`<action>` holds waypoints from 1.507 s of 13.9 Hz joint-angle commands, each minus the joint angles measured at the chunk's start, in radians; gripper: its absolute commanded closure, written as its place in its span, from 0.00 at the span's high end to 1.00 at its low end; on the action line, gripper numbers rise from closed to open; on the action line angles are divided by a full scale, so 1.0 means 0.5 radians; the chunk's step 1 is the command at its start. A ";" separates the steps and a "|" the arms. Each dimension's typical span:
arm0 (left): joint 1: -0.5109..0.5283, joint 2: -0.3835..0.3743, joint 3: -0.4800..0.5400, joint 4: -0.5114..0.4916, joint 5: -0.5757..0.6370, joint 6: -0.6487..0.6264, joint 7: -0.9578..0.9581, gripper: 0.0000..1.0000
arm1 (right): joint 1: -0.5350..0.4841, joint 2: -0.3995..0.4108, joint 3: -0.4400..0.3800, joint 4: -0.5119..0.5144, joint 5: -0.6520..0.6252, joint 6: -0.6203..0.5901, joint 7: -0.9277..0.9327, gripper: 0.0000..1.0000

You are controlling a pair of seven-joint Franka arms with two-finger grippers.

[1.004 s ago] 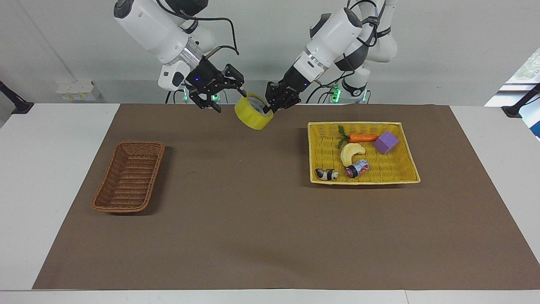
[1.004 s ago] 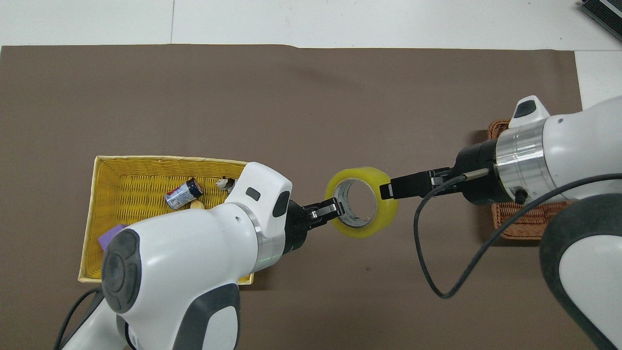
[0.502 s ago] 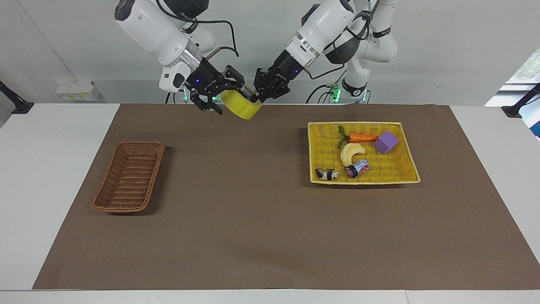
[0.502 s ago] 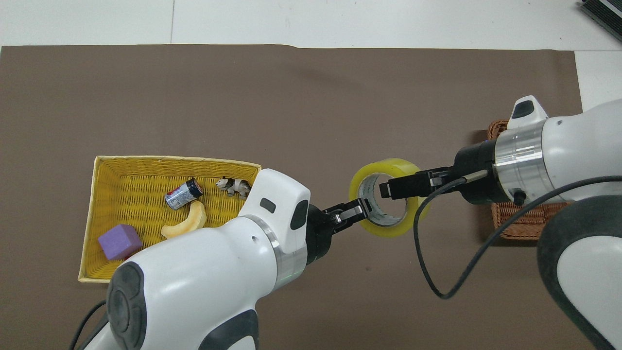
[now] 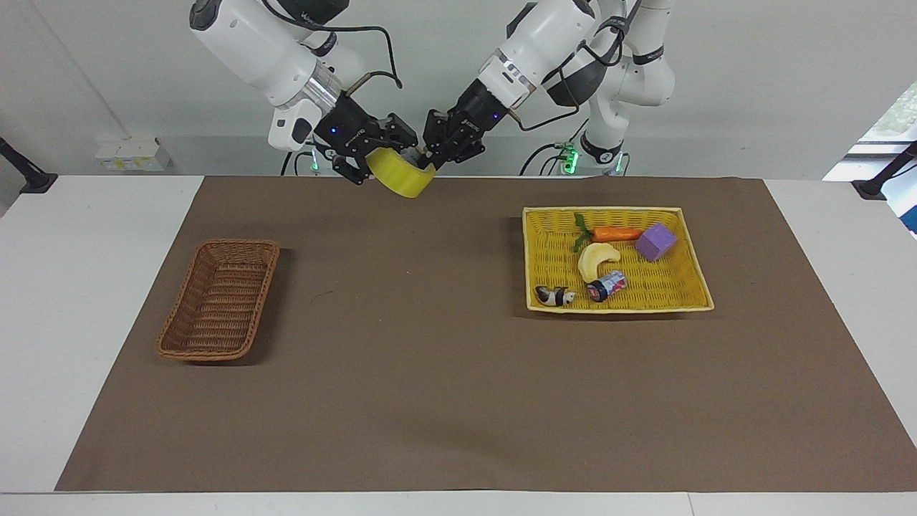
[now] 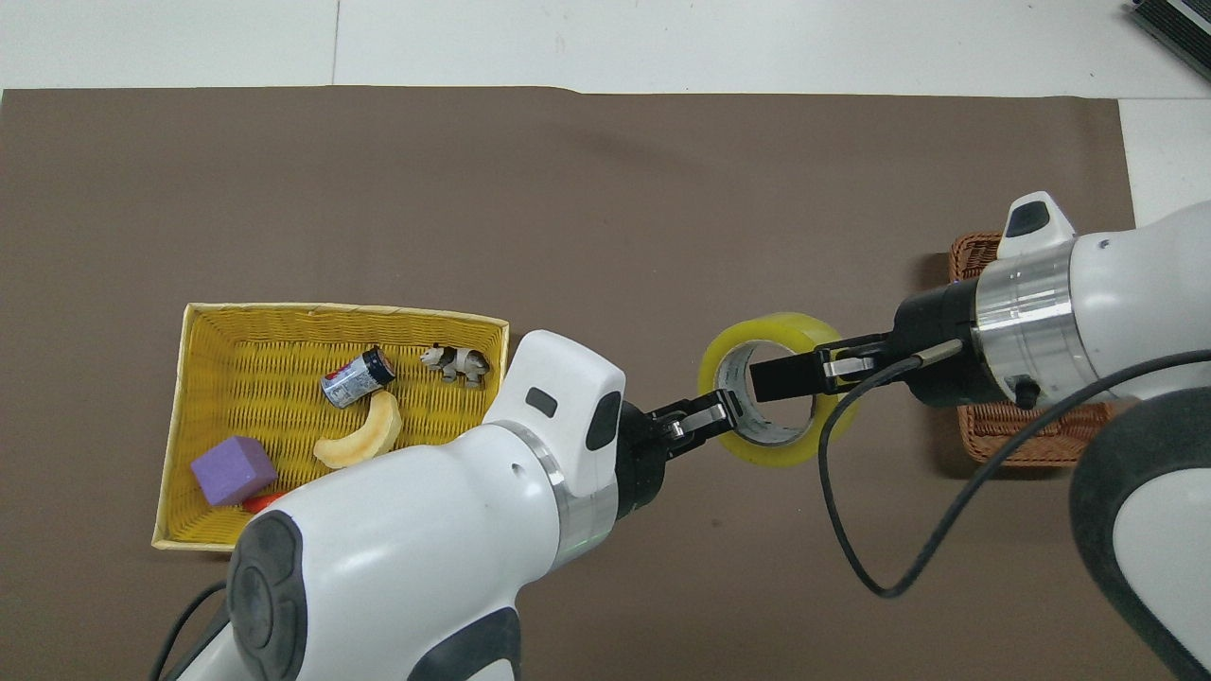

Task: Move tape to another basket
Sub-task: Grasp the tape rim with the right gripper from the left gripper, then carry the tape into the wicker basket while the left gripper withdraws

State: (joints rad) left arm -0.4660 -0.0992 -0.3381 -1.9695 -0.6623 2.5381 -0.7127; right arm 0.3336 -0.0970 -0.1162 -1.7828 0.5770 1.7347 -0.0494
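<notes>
A: Tagging fast. Where is the tape (image 6: pixel 771 323) sitting?

B: It is hanging in the air over the brown mat (image 5: pixel 430 373), between the yellow tray (image 5: pixel 602 209) and the basket (image 5: pixel 236 244), and it is not in either one. Both arms are meeting at it.

A: Who is holding it?

B: The left gripper (image 6: pixel 724 413) is clamping the ring's wall on the tray's side, one finger inside the hole and one outside, held partly open by it. The right gripper (image 6: pixel 804 371) is reaching into the hole from the basket's side, right at the wall. I cannot tell whether it is gripping yet.

A: So I am labelling the step as a handover, left to right?

B: That is how I am reading it. The basket is lying empty at the right arm's end, so the right arm is looking like the one to carry.

A: Any notes on doing it well?

B: The right gripper should be pinching the wall squarely, core and tape together, not just the slick outer edge. The left should be letting go only once that pinch is firm, then pulling straight back out of the hole so it is not dragging the roll. The roll is tilting, so I am expecting it to swing a bit when one side lets go. A slow release is helping there.

A: Any risk?

B: Both releasing at once, and the roll dropping and rolling off across the mat
</notes>
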 commanded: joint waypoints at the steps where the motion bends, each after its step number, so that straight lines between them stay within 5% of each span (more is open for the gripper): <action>1: 0.021 -0.035 0.041 0.067 -0.019 0.032 0.005 0.96 | -0.063 -0.015 -0.019 -0.058 0.021 -0.036 -0.073 0.00; 7: 0.158 -0.130 0.066 0.080 -0.028 -0.047 -0.216 1.00 | -0.063 -0.015 -0.022 -0.058 0.018 -0.036 -0.073 0.00; 10: 0.431 -0.124 0.063 0.119 0.093 -0.369 -0.195 1.00 | -0.148 -0.009 -0.025 -0.049 0.018 -0.070 -0.094 0.00; 13: 0.628 -0.075 0.063 0.254 0.495 -0.832 -0.134 1.00 | -0.356 0.001 -0.028 -0.042 0.097 -0.113 -0.146 0.00; 18: 0.922 -0.084 0.066 0.267 0.692 -1.317 0.641 1.00 | -0.770 0.034 -0.028 -0.064 0.131 -0.128 -0.250 0.00; 21: 1.054 -0.090 0.066 0.267 0.953 -1.419 0.986 1.00 | -1.031 0.264 -0.028 -0.042 0.131 -0.073 -0.502 0.00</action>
State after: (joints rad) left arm 0.0232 -0.1481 -0.2928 -1.8616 -0.2548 1.8774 -0.2919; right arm -0.1124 -0.0399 -0.1414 -1.8165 0.6059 1.6888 -0.2200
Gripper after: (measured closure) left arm 0.000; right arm 1.000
